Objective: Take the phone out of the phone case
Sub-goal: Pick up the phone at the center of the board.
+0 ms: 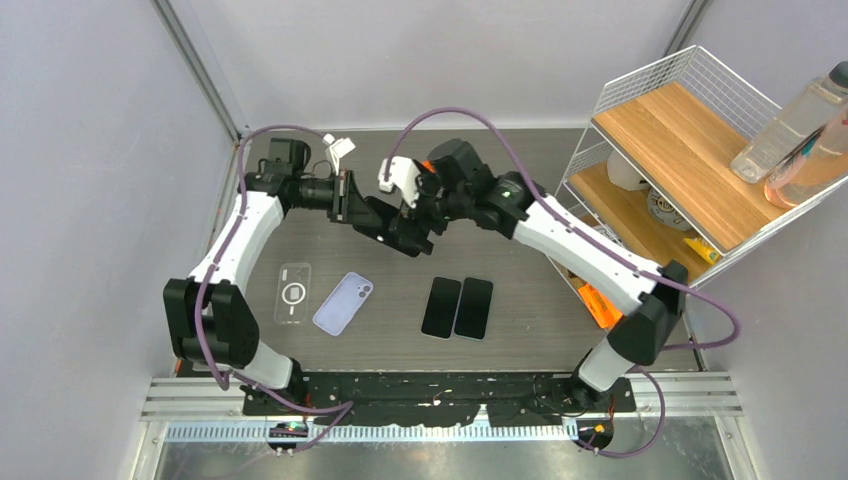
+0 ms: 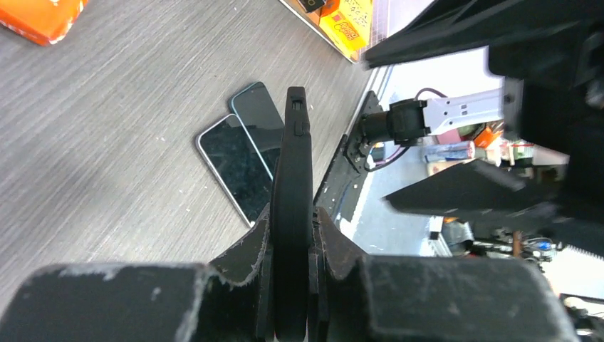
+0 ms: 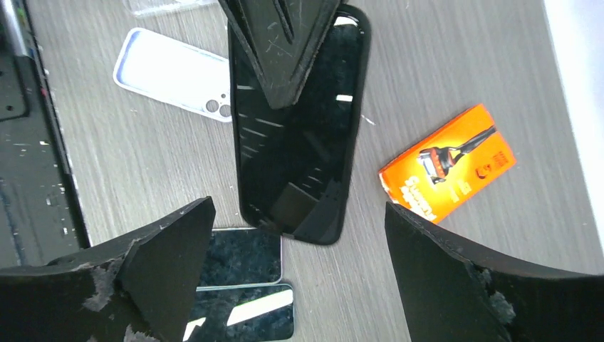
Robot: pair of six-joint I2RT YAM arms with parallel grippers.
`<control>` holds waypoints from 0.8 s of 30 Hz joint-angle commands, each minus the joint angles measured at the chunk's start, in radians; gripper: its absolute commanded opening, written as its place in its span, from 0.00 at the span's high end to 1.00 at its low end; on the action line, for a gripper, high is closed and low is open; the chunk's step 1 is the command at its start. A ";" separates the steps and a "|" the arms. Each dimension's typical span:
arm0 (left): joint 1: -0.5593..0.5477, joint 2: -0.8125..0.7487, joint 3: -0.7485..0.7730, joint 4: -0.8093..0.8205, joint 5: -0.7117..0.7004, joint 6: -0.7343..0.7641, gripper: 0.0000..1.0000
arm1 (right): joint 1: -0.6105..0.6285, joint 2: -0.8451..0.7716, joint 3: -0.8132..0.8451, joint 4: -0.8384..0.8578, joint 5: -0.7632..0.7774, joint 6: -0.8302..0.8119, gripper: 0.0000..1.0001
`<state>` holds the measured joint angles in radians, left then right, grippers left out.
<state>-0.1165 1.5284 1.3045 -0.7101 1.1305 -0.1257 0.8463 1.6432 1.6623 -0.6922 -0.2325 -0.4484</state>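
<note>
Front row on table (image 1: pixel 520 350), left to right: left case (image 1: pixel 294 293), right case (image 1: pixel 343 303), then left phone (image 1: pixel 441 307) touching right phone (image 1: pixel 474 308). Cased phone (image 2: pixel 292 164) is off the table behind them, clamped in left gripper (image 2: pixel 292 228). Razor box (image 3: pixel 449 162) lies behind the phones, toward the back wall. Bottles (image 1: pixel 790 125) lie on the rack's top shelf.

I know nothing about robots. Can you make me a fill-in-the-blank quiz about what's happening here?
The left fingers are shut on a ____ phone.
The right fingers stand ____.
____ bare phones lie side by side on the table.
The razor box is ____.
Missing words: black; open; Two; orange.
</note>
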 commanded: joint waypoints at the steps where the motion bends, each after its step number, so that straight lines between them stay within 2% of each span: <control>1: 0.002 -0.069 0.075 -0.122 0.049 0.190 1.00 | -0.029 -0.128 0.013 -0.042 -0.102 -0.004 0.05; 7: -0.008 -0.137 0.116 -0.262 0.093 0.396 1.00 | -0.112 -0.152 0.037 -0.104 -0.279 -0.004 0.04; 11: -0.053 -0.240 0.077 -0.248 0.115 0.453 1.00 | -0.153 -0.109 0.085 -0.184 -0.426 -0.028 0.05; 19: -0.211 -0.412 -0.026 -0.017 0.040 0.347 1.00 | -0.156 -0.004 0.114 -0.257 -0.654 -0.047 0.04; 21: -0.230 -0.427 -0.039 0.048 0.012 0.314 1.00 | -0.156 0.003 0.101 -0.264 -0.709 -0.061 0.01; 24: -0.236 -0.435 -0.054 0.126 -0.013 0.257 1.00 | -0.156 0.001 0.068 -0.267 -0.762 -0.072 0.06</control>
<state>-0.3363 1.1168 1.2579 -0.7891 1.1038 0.2192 0.6888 1.6508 1.7424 -0.9543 -0.8585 -0.4885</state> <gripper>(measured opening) 0.179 0.979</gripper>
